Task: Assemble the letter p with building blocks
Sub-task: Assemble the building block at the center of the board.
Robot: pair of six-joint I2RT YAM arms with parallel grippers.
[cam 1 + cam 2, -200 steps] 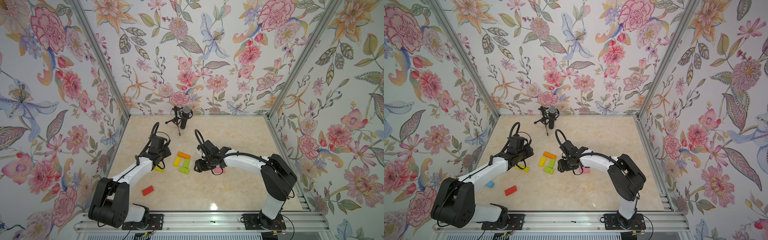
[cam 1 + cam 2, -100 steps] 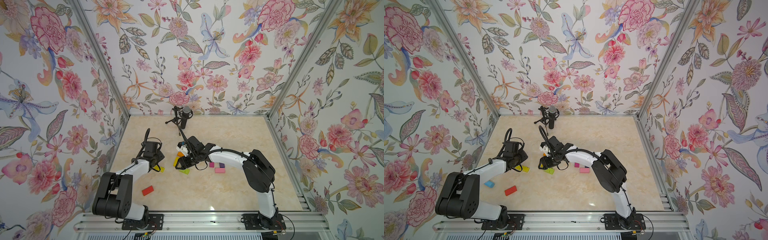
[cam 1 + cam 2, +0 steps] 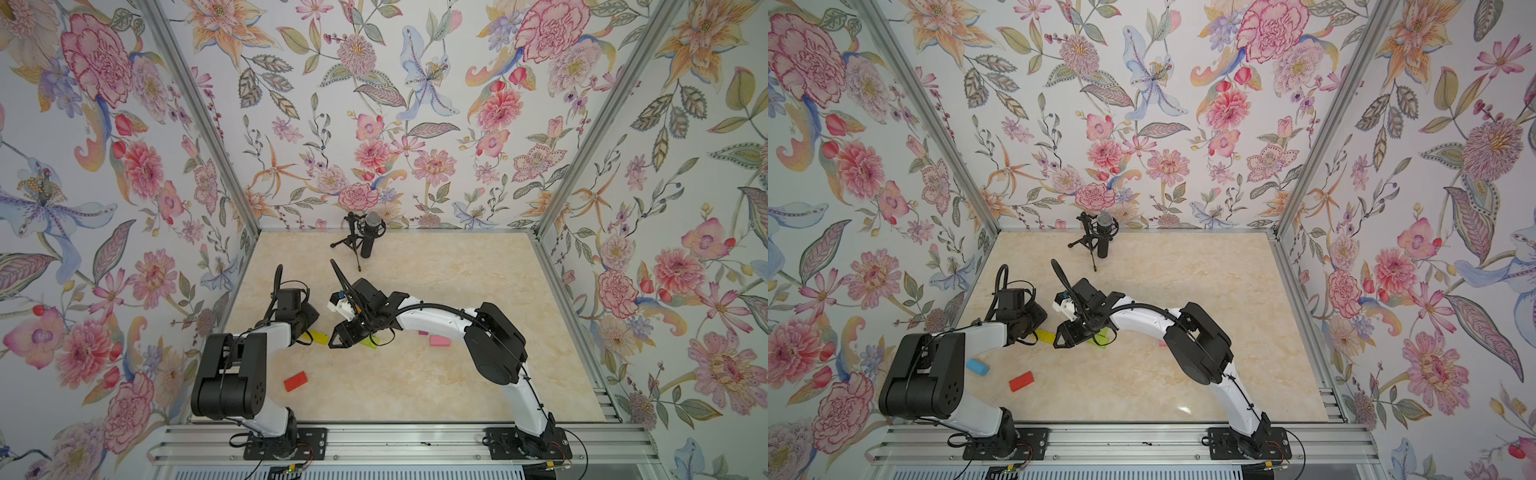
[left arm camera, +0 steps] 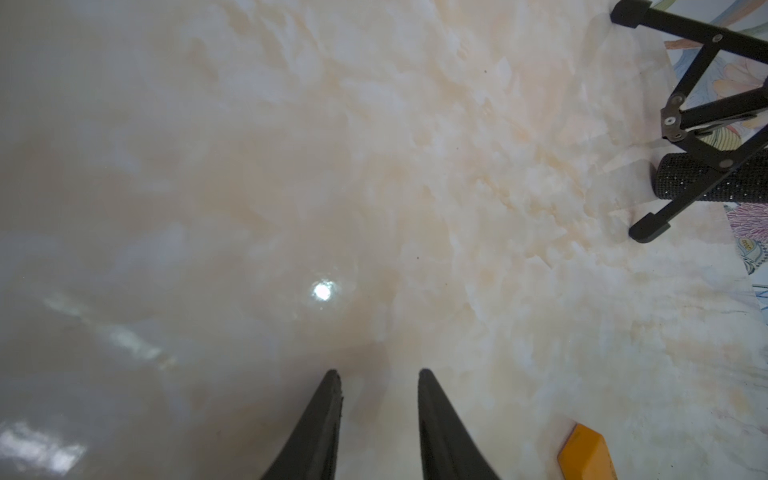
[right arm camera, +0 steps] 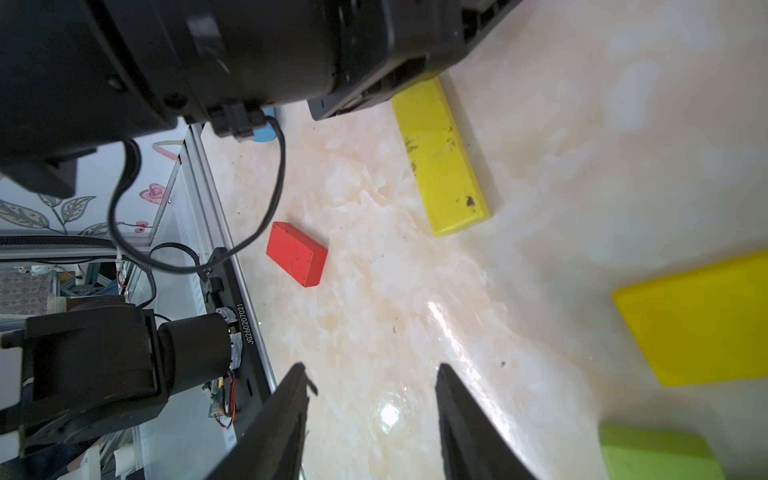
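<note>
In both top views the right gripper [image 3: 338, 337] [image 3: 1062, 338] now hangs just beside the long yellow bar [image 3: 318, 337]. A second ago it was over by the pink block [image 3: 439, 340], which lies well apart from the bar. The left gripper [image 3: 306, 331] has drawn back to the bar's other end. The red block [image 3: 296, 381] lies near the bar, unmoved.

In the left wrist view, the fingers [image 4: 320, 415] stand narrowly apart over bare table [image 4: 374, 166], holding nothing. An orange block [image 4: 586, 453] peeks in, and the bar is out of sight.

In the right wrist view, the fingers [image 5: 286, 415] are moderately parted and empty. The bar lies ahead, its far end under the left arm, and a second yellow block [image 5: 702, 320] and a lime green block [image 5: 656, 453] sit beside it.

Nothing is being carried, so the P looks unfinished. The right arm seems to be lining up on the bar.
</note>
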